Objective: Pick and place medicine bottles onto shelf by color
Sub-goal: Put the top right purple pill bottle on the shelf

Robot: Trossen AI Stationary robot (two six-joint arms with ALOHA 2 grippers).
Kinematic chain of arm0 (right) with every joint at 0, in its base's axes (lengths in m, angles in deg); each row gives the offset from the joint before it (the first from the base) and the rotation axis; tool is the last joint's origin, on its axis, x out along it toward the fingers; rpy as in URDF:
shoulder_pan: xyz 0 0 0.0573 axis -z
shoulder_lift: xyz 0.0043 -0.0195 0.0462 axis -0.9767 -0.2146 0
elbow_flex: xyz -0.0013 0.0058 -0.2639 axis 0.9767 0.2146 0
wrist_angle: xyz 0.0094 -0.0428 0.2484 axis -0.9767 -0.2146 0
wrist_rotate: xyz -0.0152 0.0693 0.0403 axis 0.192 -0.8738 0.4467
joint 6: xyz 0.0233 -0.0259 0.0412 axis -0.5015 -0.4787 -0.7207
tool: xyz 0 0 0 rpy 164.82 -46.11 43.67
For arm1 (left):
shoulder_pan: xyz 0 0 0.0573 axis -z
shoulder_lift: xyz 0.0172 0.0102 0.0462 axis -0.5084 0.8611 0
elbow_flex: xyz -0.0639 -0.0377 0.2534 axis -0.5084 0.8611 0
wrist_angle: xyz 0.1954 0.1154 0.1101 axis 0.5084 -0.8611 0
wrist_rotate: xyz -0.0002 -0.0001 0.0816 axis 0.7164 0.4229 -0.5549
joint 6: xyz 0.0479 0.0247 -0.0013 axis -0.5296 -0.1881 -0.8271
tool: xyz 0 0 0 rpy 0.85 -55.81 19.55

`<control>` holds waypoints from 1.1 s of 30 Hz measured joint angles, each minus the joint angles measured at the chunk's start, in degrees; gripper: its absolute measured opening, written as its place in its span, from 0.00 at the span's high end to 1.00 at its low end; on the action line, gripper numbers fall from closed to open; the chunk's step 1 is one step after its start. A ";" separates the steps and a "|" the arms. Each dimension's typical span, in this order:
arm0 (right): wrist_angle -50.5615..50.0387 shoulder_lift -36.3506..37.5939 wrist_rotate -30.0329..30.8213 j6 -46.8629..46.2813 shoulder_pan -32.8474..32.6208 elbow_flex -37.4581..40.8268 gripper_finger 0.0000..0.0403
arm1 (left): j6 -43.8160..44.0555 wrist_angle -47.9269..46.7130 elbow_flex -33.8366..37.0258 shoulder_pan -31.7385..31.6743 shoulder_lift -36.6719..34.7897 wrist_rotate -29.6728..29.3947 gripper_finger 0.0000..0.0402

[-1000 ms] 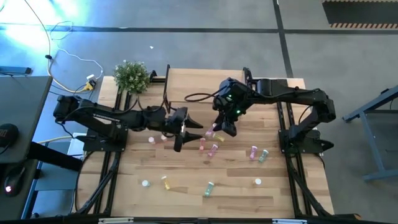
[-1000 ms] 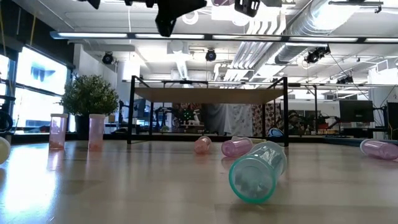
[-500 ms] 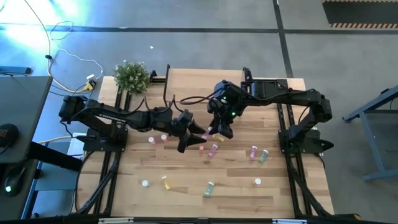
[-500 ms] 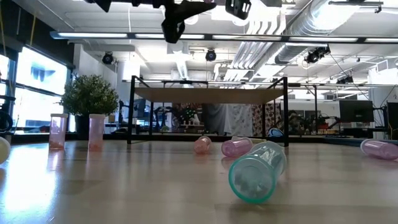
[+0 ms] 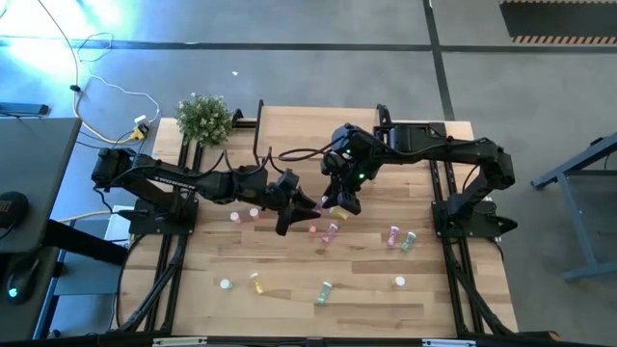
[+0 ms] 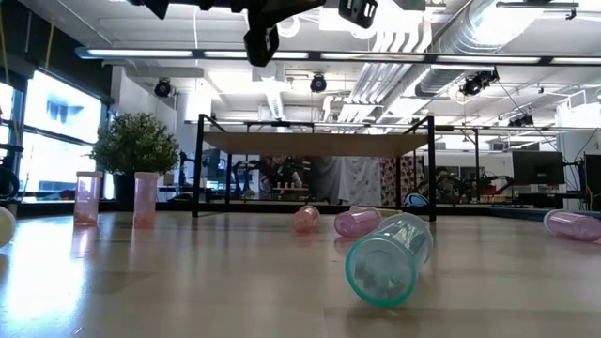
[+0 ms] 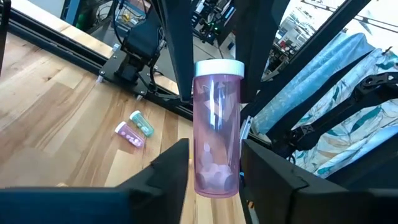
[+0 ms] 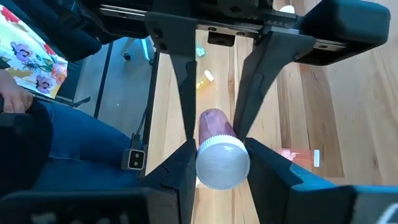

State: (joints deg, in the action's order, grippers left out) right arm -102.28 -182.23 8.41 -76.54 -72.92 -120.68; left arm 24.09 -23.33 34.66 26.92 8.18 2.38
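The wooden table (image 5: 289, 280) carries a black-legged shelf (image 6: 315, 143), a potted plant (image 5: 203, 118) and scattered small bottles (image 5: 324, 292), most lying down.

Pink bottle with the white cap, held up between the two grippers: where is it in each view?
High view: pink bottle at mid-table, between the two arms.
Low view: cannot be made out; the arms run off the top edge.
Left wrist view: centre, cap up.
Right wrist view: centre, cap toward the camera.
Shared landmark: pink-and-green bottle pair, high and left wrist views.
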 joint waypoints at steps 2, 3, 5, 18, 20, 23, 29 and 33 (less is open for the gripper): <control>0.00 0.02 0.01 -0.03 0.00 0.00 0.73 | 0.02 -0.02 0.00 0.00 0.00 -0.02 0.74; 0.00 0.01 0.02 -0.07 0.00 0.00 0.73 | 0.02 -0.02 0.00 0.00 0.00 -0.02 0.76; 0.00 0.00 0.02 -0.07 0.00 0.00 0.73 | 0.02 -0.02 0.00 0.00 0.00 -0.02 0.78; 0.00 0.02 0.68 -0.20 0.04 0.00 0.61 | -1.77 0.02 0.02 0.02 -0.02 -0.11 0.77; 0.02 0.02 0.78 -1.73 0.47 0.00 0.57 | -2.49 0.02 0.02 0.02 -0.02 -0.15 0.77; 0.38 0.18 0.53 -4.67 1.66 0.00 0.51 | -3.62 0.07 0.02 0.02 -0.05 -0.60 0.77; 1.70 1.78 -0.18 -9.79 4.44 0.00 0.48 | -5.87 0.28 0.06 0.05 -0.07 -1.72 0.77; 4.56 3.29 1.28 -13.48 6.18 0.00 0.48 | -8.54 2.72 0.09 0.07 -0.07 -4.34 0.77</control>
State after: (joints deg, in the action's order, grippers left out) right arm -97.72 -178.94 9.69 -90.02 -66.74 -120.68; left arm 15.55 -20.61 34.74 26.99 8.11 -1.96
